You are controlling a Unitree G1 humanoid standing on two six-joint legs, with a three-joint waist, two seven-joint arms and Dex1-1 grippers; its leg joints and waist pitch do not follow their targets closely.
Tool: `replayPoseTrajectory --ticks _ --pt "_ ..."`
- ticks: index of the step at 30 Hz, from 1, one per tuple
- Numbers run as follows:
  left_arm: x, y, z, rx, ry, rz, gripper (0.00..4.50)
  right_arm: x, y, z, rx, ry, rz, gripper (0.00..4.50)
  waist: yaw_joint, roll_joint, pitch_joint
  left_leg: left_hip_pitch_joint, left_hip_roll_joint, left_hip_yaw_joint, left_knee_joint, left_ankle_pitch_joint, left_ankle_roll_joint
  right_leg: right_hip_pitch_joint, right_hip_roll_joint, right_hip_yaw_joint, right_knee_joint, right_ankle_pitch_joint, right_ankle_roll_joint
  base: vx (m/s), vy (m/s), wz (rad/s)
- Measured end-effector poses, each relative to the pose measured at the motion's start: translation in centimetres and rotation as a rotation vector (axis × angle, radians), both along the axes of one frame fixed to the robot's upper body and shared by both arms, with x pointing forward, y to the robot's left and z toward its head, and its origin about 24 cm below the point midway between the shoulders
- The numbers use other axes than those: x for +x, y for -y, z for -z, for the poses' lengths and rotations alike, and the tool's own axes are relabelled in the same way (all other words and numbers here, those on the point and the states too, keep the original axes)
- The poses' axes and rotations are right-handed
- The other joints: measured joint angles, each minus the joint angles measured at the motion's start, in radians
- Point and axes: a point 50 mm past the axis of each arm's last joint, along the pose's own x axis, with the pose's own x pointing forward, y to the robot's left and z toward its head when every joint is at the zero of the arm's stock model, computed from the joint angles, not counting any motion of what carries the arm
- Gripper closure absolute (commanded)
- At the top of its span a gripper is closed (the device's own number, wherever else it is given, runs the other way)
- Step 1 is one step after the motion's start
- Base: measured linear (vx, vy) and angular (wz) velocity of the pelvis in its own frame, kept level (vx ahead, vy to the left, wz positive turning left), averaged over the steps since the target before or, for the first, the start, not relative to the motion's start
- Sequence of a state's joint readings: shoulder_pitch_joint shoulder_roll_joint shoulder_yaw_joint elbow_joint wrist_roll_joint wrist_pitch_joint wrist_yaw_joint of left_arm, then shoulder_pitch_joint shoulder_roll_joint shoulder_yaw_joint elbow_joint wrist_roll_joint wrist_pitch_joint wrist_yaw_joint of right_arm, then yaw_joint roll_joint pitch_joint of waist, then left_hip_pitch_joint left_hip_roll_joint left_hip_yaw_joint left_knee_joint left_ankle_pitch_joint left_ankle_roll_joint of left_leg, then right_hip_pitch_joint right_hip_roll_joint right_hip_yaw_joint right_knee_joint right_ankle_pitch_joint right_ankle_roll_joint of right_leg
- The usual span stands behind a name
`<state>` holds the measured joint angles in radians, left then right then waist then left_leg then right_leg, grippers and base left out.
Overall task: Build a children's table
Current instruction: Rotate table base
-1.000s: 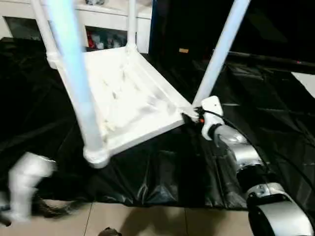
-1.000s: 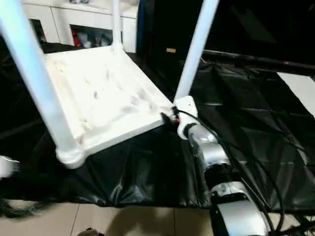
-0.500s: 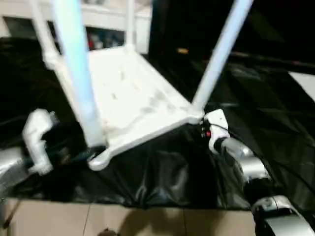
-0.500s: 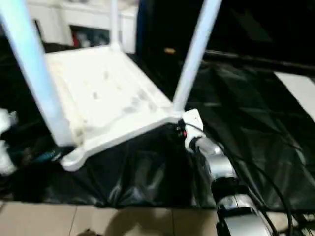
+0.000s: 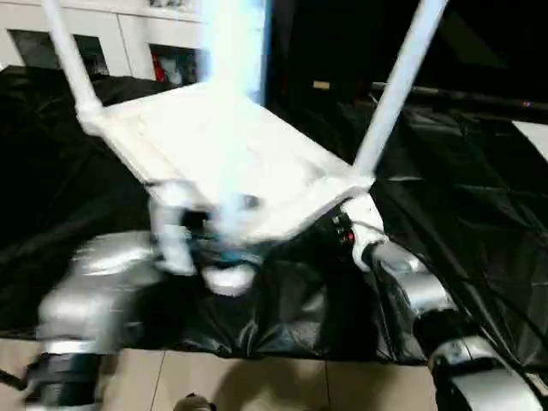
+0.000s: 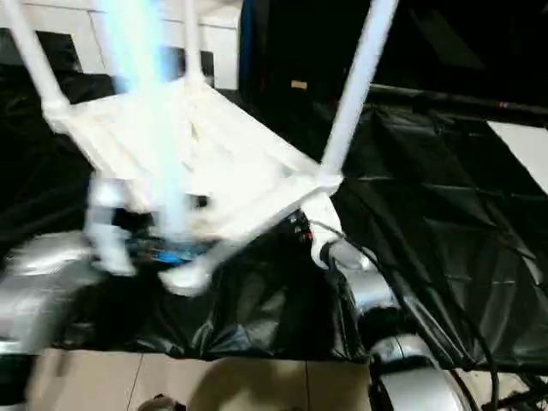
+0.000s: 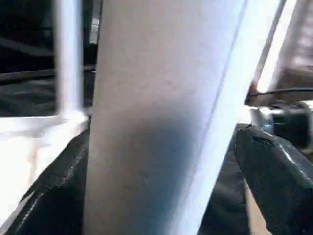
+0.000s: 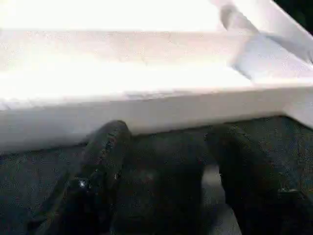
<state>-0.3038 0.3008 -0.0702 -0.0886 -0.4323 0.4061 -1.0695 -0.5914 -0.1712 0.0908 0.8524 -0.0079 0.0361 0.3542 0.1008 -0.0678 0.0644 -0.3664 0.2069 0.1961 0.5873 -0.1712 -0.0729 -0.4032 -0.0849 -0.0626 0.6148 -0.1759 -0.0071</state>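
- Left wrist view: the left gripper (image 7: 161, 186) stands wide around a table leg (image 7: 161, 107); closing off-centre can push the leg aslant.
- The right gripper (image 8: 161, 161), half open under the tabletop (image 5: 257, 163) rim at 5 o'clock, holds nothing; the tilted top can slide.

We saw the upturned tabletop (image 5: 231, 163) at upper centre on the black sheet (image 5: 479, 223), the left gripper (image 5: 175, 235) at its lower-left corner, the right gripper (image 5: 341, 229) under its right corner, and a cabinet (image 5: 128, 43) behind at upper left.
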Motion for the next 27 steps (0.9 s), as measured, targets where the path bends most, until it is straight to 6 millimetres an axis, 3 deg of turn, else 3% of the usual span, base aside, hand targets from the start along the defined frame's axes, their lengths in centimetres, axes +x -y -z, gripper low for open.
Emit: replayPoseTrajectory --ticks 3,8,10,13,20,24,27 --pt "0.7 3.3 0.2 -0.024 -0.002 0.052 0.08 0.3 0.7 0.0 -0.013 -0.002 0.034 1.48 -0.002 0.001 0.001 -0.001 0.000 0.001 0.002 0.000 0.000 0.000 0.000 0.000 0.000 0.000 0.000 0.000 0.000 0.00" --pt "1.0 7.8 -0.1 -0.055 0.018 0.111 0.08 0.4 1.1 0.1 -0.010 0.000 0.048 1.48 -0.018 0.009 0.002 -0.001 0.001 -0.001 0.002 0.000 0.000 -0.001 0.002 0.001 0.000 0.000 0.000 0.000 0.000 0.00" --pt "1.2 8.9 -0.3 -0.061 0.040 0.108 0.08 0.4 1.3 0.1 -0.011 0.002 0.053 1.48 -0.020 0.013 0.001 -0.001 0.002 -0.001 0.002 0.000 0.000 -0.002 0.004 0.001 0.000 0.000 0.000 0.000 0.000 0.00" --pt "1.9 10.1 -0.4 -0.051 0.072 0.052 0.08 0.5 1.4 0.2 -0.008 0.001 0.065 1.48 -0.022 0.027 -0.001 0.000 0.002 -0.002 0.002 0.000 0.000 -0.002 0.005 0.002 0.000 0.000 0.000 0.000 0.000 0.00" --pt "4.4 10.1 0.1 0.029 0.141 -0.148 0.08 0.6 2.3 0.1 -0.013 0.020 0.099 1.48 -0.013 0.050 0.000 0.000 0.002 -0.003 0.002 0.000 0.000 -0.001 0.005 0.002 0.000 0.004 -0.003 0.000 0.000 0.00" --pt "4.5 9.6 0.2 0.043 0.150 -0.138 0.08 0.7 3.8 -0.4 -0.023 0.037 0.132 1.48 -0.009 0.056 -0.001 0.000 0.002 -0.003 0.003 0.000 0.000 -0.001 0.005 0.001 0.000 0.004 -0.004 0.000 0.000 0.00" --pt "4.3 7.9 0.8 0.071 0.144 -0.071 0.08 0.8 5.3 -0.8 -0.032 0.045 0.146 1.48 -0.013 0.069 -0.003 0.000 0.002 -0.003 0.003 0.000 0.000 -0.001 0.005 0.002 0.000 0.004 -0.004 0.000 0.000 0.00"
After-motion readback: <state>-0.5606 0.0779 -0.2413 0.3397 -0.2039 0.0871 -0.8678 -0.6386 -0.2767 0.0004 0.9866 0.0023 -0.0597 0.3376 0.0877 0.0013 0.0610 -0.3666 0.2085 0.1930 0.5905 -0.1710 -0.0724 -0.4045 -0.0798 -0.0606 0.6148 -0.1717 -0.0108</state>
